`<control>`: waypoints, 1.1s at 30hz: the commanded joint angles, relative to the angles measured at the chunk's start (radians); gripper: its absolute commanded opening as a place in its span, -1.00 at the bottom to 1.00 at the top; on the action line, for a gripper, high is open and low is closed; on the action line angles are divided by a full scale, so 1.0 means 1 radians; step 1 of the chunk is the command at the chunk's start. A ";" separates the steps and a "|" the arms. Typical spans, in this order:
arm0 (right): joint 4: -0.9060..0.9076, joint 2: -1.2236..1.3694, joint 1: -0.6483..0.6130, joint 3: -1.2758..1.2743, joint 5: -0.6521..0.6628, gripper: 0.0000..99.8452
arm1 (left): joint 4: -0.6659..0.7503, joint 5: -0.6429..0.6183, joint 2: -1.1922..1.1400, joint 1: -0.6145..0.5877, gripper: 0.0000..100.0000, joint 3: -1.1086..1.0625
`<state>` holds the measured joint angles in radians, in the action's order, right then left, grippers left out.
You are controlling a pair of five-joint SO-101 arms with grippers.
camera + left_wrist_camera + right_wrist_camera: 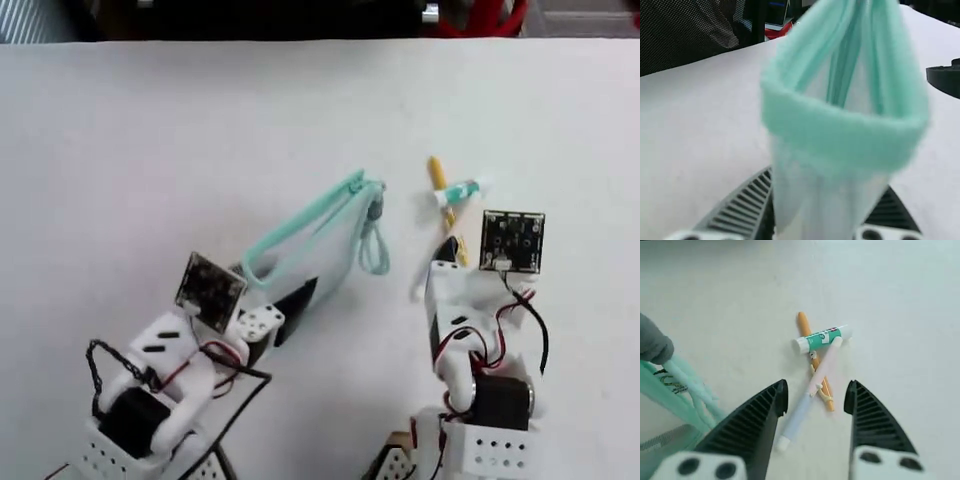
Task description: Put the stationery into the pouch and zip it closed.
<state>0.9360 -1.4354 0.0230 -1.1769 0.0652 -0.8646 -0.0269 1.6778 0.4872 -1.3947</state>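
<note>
Right gripper (816, 390) is hanging wide open, 3 slim crossed sticks (816, 367) just ahead, smooth table (900, 300) around; left gripper (820, 200) is pinching the soft mint pouch (840, 125).

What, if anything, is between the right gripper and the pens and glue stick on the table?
Nothing visible. The right gripper hangs open over the slim white pen, which lies crossed with the orange pen and the green-and-white glue stick on bare white table. The mint-trimmed fabric pouch sits off to one side.
</note>
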 commanded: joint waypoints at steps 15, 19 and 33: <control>0.173 1.050 0.140 0.789 -0.009 -0.80 | 0.048 -0.006 0.147 -0.076 -0.58 -0.075; 0.163 1.194 0.140 0.845 -0.028 -0.80 | 0.163 -0.006 0.147 -0.088 -0.58 -0.158; 0.122 1.560 0.061 1.056 -0.133 -0.63 | 0.190 -0.006 0.147 -0.093 -0.58 -0.178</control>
<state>1.0756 0.1174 0.1350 -0.1811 -0.0575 -0.6989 -0.0269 1.8174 0.4028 -1.5758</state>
